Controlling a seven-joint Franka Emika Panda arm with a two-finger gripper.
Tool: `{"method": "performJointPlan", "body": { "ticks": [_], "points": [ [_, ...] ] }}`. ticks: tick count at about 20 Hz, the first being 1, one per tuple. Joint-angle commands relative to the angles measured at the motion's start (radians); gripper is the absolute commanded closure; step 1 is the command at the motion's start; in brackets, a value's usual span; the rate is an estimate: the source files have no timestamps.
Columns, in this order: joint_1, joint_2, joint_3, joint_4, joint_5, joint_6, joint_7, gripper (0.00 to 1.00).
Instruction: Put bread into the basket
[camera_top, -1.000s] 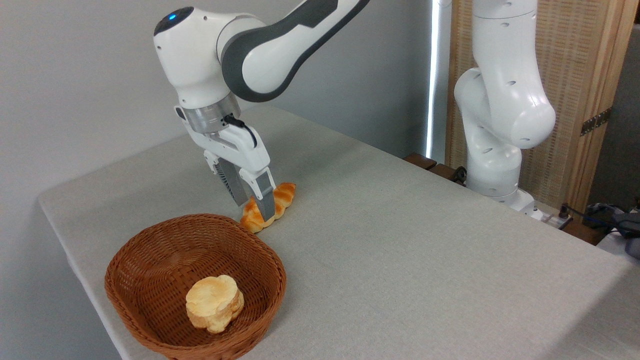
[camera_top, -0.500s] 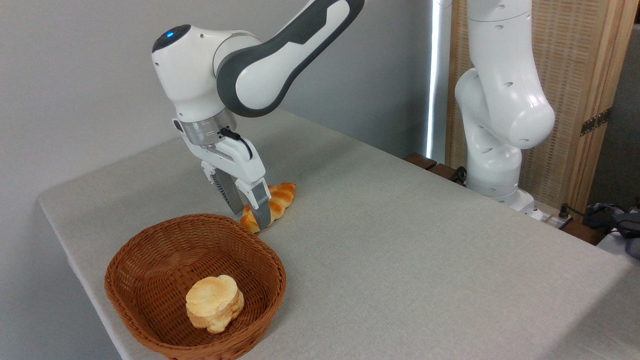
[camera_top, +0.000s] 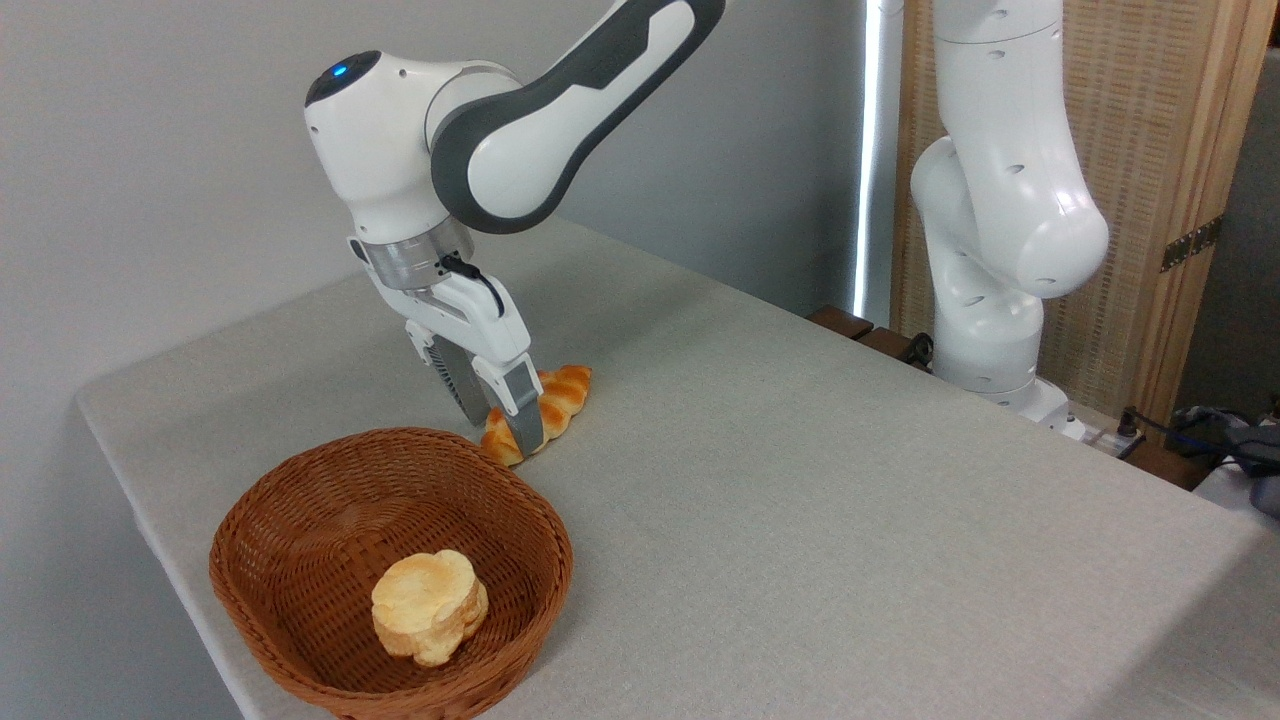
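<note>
Grey cloth covers your table (camera_top: 800, 480), with a plain wall behind and a slatted wooden screen (camera_top: 1170, 150) off to the right, so nothing crowds the work area. Your arm (camera_top: 560, 110) reaches over from its base on the right and bends down steeply near the back-left corner, which puts the wrist almost straight above the loaf.

Next biggest thing: the basket (camera_top: 300, 520), reddish-brown wicker, sitting at the front-left edge of the table. It's just beside the pick spot, so I'd guess the carry will be short. A pale round bun (camera_top: 430, 605) already lies inside toward the front, leaving the back half free for a drop.

The bread (camera_top: 560, 395) lies on the cloth right behind the basket's far rim, angled away to the right. Your gripper (camera_top: 505, 435) straddles its near end, one finger either side, tips down at table level. The fingers are around the loaf, but from this angle you can't really tell if they're squeezing yet or only bracketing it. It's not lifted, as far as I can see.
</note>
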Motion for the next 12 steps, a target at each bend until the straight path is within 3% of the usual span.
{"method": "performJointPlan", "body": {
  "ticks": [1, 4, 6, 12],
  "points": [
    [-0.007, -0.007, 0.004, -0.006, -0.003, -0.011, -0.014, 0.02],
    [-0.007, -0.007, 0.004, -0.012, 0.001, -0.011, -0.005, 0.38],
    [-0.005, -0.007, 0.004, -0.012, 0.004, -0.023, 0.001, 0.47],
    [-0.005, -0.007, 0.004, -0.012, 0.004, -0.025, 0.001, 0.48]
  ]
}}
